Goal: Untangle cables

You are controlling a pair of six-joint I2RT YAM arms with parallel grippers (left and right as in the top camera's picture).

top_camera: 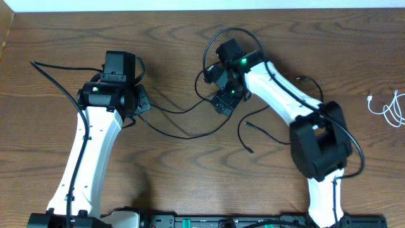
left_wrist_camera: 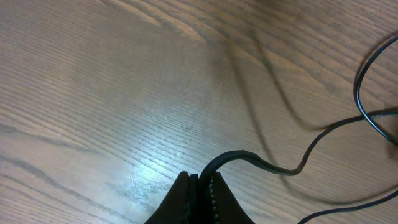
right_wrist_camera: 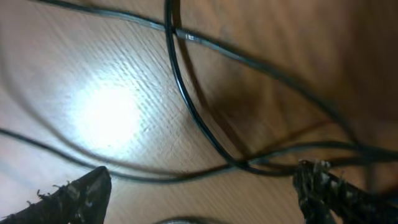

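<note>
The left gripper point(left_wrist_camera: 200, 196) was pressed together on one black cable point(left_wrist_camera: 273, 168), which trailed right across the wooden table point(left_wrist_camera: 93, 93), apparently anchoring that end so the rest could be drawn free; the right gripper point(right_wrist_camera: 200, 193) hovered low, fingers spread wide over the crossing black strands point(right_wrist_camera: 186, 99), seemingly placed to pick one; those strands lay between the two arms; the white cable point(top_camera: 397, 107) lay well apart at the table's right edge.
</note>
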